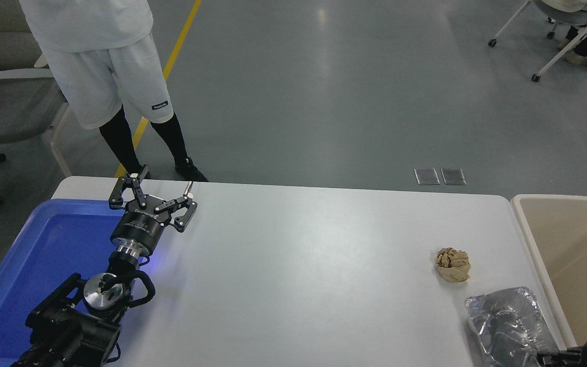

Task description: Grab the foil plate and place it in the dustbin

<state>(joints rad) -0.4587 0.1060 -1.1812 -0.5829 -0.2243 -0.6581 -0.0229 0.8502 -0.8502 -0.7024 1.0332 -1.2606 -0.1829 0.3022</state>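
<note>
The foil plate (506, 326), shiny crinkled silver, lies on the white table (298, 265) at its front right corner, partly cut off by the picture's bottom edge. The dustbin (524, 216), beige with a pale rim, stands just right of the table. Only a small black part of my right gripper (586, 352) shows at the bottom right corner, beside the plate's near right edge; I cannot tell if it touches the plate. My left gripper (161, 183) is parked open and empty at the far left.
A crumpled brown paper ball (453, 264) lies just beyond the foil plate. A blue plastic tray (44, 244) sits at the table's left end under the left arm. A person in white shorts (105, 76) stands beyond the table's far left corner.
</note>
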